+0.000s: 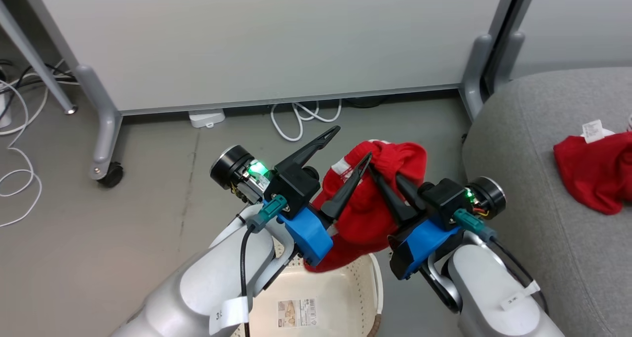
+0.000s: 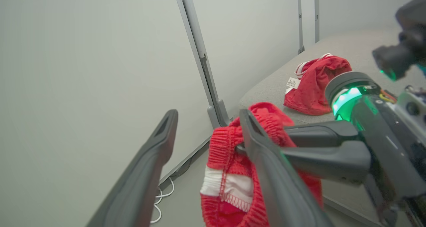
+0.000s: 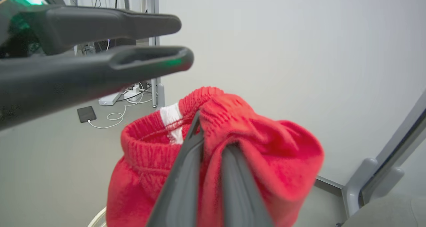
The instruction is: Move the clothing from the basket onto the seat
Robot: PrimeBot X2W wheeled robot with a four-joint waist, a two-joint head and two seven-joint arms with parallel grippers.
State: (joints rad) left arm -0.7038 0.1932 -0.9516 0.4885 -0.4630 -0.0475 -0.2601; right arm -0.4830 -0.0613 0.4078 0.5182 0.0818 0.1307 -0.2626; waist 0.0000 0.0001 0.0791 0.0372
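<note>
Spread over the grey seat [image 1: 543, 189], well in from its rounded edge: one red garment [image 1: 595, 174] with a white tag [image 1: 592, 131]. On the floor [image 1: 148, 218] beside that seat: the cream basket [image 1: 340, 285]. Hanging above the basket's rim: the second red garment [image 1: 370, 208], clamped at its ribbed band by the right gripper [image 1: 384, 173], with the left gripper [image 1: 353, 141] just beside, fingers wide apart, holding nothing.

Garment [image 1: 369, 217] above basket [image 1: 356, 283], seat [image 1: 533, 189] rightward
</note>
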